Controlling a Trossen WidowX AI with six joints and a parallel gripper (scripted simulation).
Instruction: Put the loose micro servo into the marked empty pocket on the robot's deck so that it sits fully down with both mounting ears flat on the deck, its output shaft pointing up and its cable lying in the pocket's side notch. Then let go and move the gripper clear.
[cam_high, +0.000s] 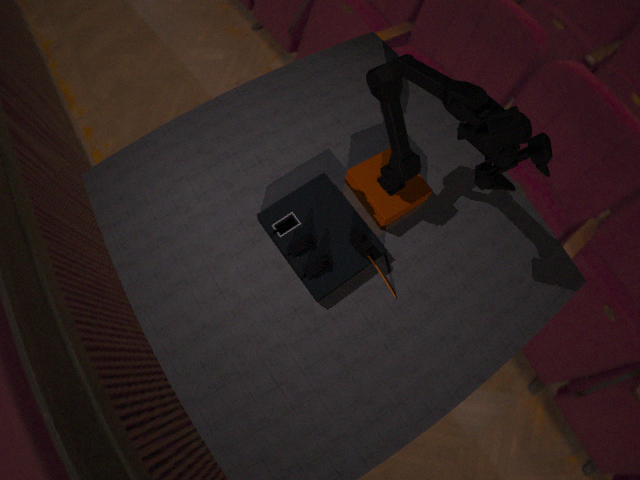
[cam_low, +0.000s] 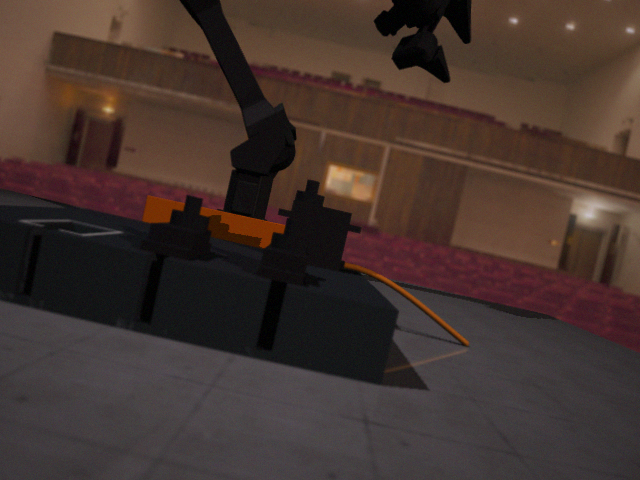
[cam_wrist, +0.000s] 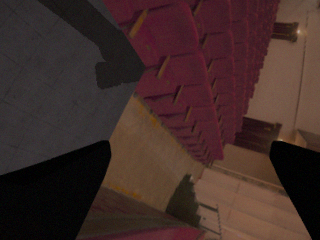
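The loose micro servo (cam_high: 363, 241) (cam_low: 328, 238) stands upright on the dark deck (cam_high: 333, 206) (cam_low: 206, 299), near the edge on the arm-base side. Its shaft points up and its mounting ears stand above the deck. Its orange cable (cam_high: 383, 277) (cam_low: 413, 299) runs out over the deck's edge. The marked pocket (cam_high: 285, 224) (cam_low: 68, 226) is empty, with a white outline, at the deck's other end. My gripper (cam_high: 529, 180) (cam_low: 459, 60) (cam_wrist: 190, 150) is open and empty, high up and far to the right of the deck. The servo and deck are out of the wrist view.
Two seated servos (cam_high: 302, 244) (cam_high: 316, 267) stand in a row with the pocket; in the exterior view, one (cam_low: 178, 238) is beside the pocket and the other (cam_low: 284, 263) partly overlaps the loose servo. The arm's orange base (cam_high: 367, 193) (cam_low: 242, 229) stands close behind the deck.
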